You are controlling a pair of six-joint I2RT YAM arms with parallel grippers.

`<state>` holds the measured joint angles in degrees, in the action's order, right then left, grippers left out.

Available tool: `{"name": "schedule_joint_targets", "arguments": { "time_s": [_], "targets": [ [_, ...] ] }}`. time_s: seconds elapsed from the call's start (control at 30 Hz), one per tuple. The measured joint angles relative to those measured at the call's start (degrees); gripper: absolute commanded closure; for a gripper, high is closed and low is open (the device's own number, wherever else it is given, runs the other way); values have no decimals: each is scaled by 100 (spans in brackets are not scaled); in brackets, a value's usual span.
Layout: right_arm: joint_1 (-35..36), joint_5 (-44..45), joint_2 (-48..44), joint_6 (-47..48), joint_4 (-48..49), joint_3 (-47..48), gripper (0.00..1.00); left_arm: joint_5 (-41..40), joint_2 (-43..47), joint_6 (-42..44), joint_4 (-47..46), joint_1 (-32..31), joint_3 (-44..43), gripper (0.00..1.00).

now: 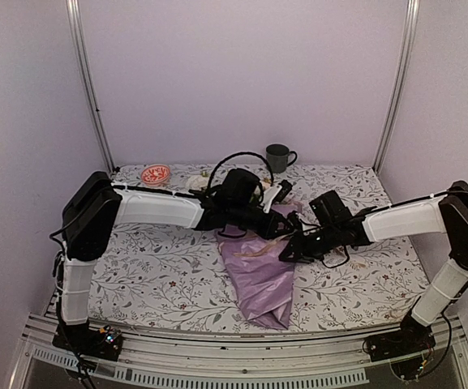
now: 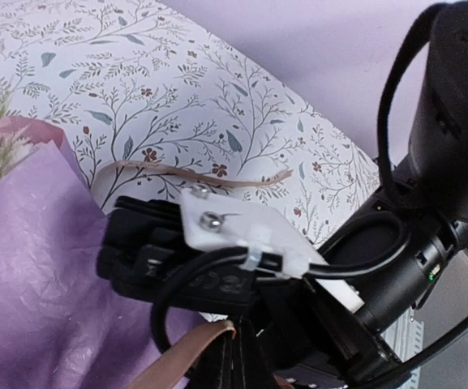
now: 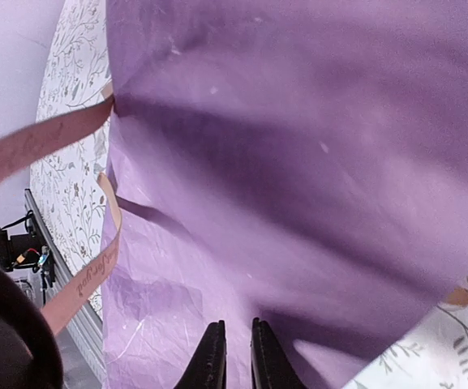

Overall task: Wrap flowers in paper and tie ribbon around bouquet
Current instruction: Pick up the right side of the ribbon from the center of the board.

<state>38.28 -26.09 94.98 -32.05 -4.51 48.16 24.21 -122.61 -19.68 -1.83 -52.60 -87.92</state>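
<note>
Lilac paper (image 3: 298, 162) fills my right view. The right gripper (image 3: 238, 350) hangs just over it, barely parted and empty. The bouquet (image 1: 258, 271) lies mid desk (image 1: 152, 275). My left gripper (image 1: 276, 227) clenches the ribbon (image 3: 47, 142); I judge a hard tug could tear the tissue or slip the loop.

The top external view looks down from above and behind the arm bases over the whole floral-printed table cloth (image 1: 152, 267). The left wrist view sits low and close, facing across that cloth toward the right arm (image 2: 428, 162). The right wrist view looks from very near onto the crinkly lilac paper sheet (image 3: 298, 162). All three share it and the narrow beige ribbon (image 3: 39, 142).
</note>
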Motion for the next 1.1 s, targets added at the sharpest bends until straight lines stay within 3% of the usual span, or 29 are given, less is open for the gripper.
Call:
{"name": "schedule_joint_targets", "arguments": {
  "time_s": [0.33,0.53,0.83,0.97,1.1],
  "targets": [
    [-37,275,63,68,-485,-162,85,98,-59,-57,-581,72,463,100],
    [-127,74,415,367,-367,44,85,-160,-11,-55,-188,481,1211,100],
    [-247,-57,439,573,-531,232,82,-393,-197,4,105,507,841,100],
    [-549,330,-151,667,-1027,553,59,-411,-251,44,181,496,839,100],
    [-844,1257,-673,761,-1368,863,36,-411,-258,111,210,466,826,100]
  ]
}}
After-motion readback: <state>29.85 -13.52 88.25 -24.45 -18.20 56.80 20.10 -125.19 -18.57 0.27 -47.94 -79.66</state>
